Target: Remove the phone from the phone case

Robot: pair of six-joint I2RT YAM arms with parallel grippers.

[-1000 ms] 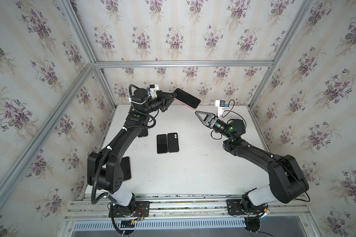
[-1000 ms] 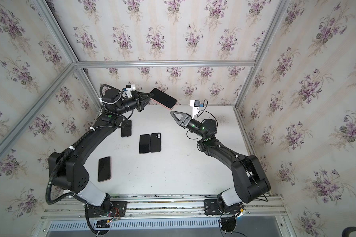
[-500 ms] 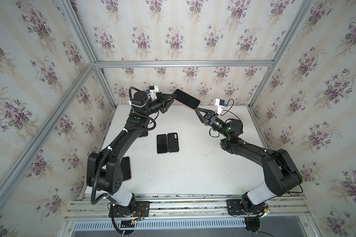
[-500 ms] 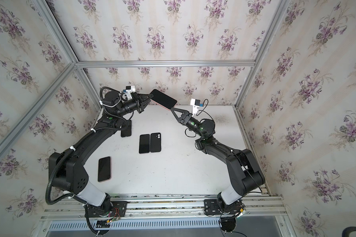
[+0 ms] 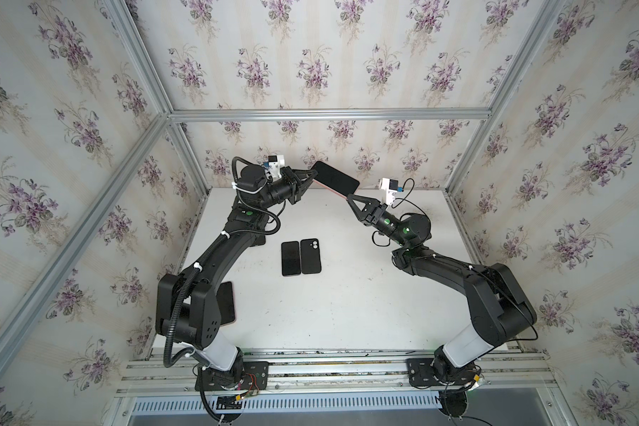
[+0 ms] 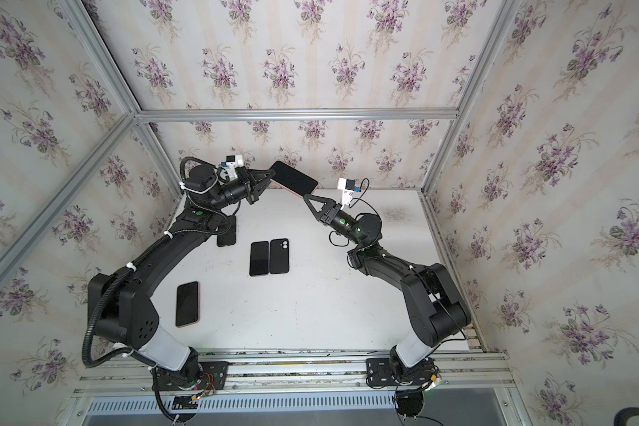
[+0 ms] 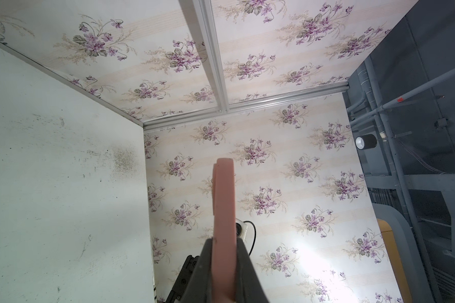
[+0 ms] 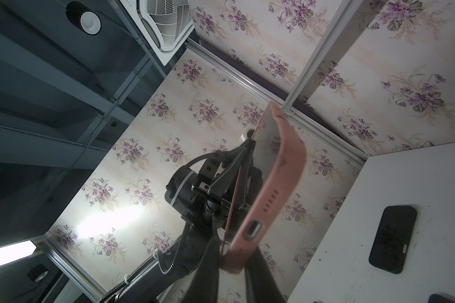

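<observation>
The phone (image 5: 335, 177) (image 6: 295, 178), dark screen up in a pink phone case (image 7: 223, 210) (image 8: 273, 189), hangs tilted in the air above the table's far edge. My left gripper (image 5: 312, 176) (image 6: 272, 173) (image 7: 223, 251) is shut on one short end of the cased phone. My right gripper (image 5: 348, 197) (image 6: 306, 196) (image 8: 234, 259) is at the opposite end, its jaws closing on the case's lower corner beside the charging port. In the right wrist view the case edge there bends away from the phone's glossy face.
On the white table (image 5: 347, 295) two dark phones lie side by side, one screen up (image 5: 290, 258) and one back up (image 5: 310, 255). A pink-rimmed phone (image 6: 187, 303) lies front left. Another dark phone (image 6: 226, 236) sits under the left arm. Floral walls enclose three sides.
My right gripper moved slightly at the phone's free end and is closing its jaws on the case corner. The left gripper kept hold, almost unmoved.
</observation>
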